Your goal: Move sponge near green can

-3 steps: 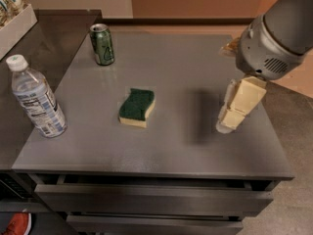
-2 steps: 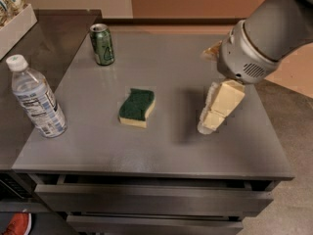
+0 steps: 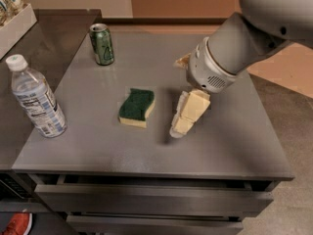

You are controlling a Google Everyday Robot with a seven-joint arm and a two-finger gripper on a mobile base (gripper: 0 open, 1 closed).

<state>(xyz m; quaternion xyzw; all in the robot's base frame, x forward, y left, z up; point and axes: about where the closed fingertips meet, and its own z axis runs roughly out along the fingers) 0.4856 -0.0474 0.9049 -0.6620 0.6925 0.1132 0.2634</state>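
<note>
**Gripper raised beside the sponge, can at the far-left corner**

The sponge lies flat near the middle of the table, a little toward the left edge and the front edge, its dark green side up and the pale yellow layer showing along its near side. The green can stands upright by the far-left corner, well apart from the sponge, with bare tabletop between the two.

The gripper is just beside the sponge on the side toward the right edge. It points down and slightly toward the front edge, and its tip is well above the surface. A narrow strip of table separates it from the sponge, so the two are not touching. The jaws are spread wide — they hold nothing that can be seen. The grey arm reaches in from over the far-right corner.

A clear water bottle with a white cap stands upright near the left edge, close to the front-left corner. Below the front edge are closed drawers.
</note>
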